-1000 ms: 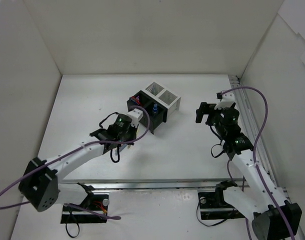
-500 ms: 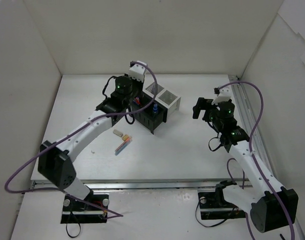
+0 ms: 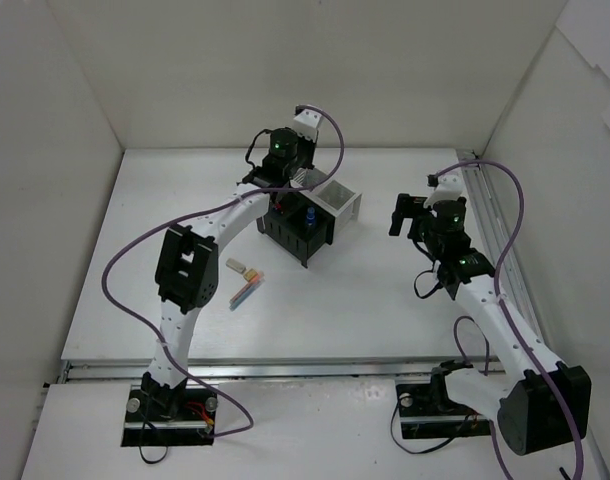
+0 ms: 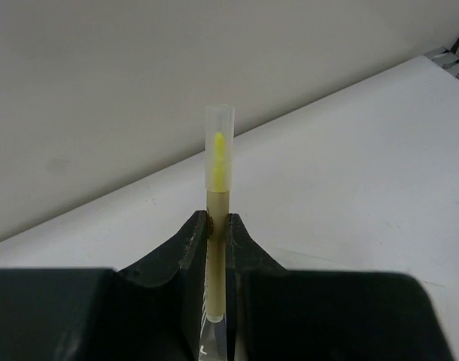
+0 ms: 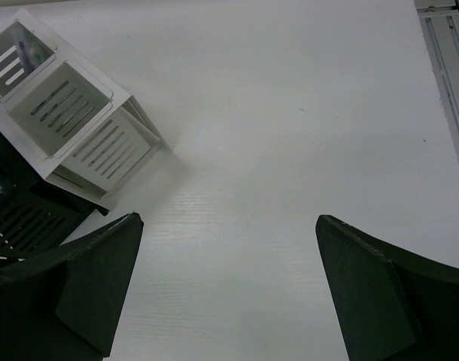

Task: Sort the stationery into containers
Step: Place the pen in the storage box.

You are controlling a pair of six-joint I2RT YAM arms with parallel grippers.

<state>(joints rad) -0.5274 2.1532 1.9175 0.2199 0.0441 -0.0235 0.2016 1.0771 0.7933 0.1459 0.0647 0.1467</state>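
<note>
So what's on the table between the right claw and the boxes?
Nothing. The top view shows only bare white table between the right claw and the bins; the right wrist view agrees.

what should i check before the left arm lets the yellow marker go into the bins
1. Left end effector shut on the yellow marker: ok.
2. Marker capped and held straight in the grip: ok.
3. Marker lined up over one compartment of the bins: cannot tell, hidden in the top view and no bin shows in the left wrist view.
4. Right end effector open and apart from the bins: ok.
5. Eraser and pens lying away from the bins: ok.
</note>
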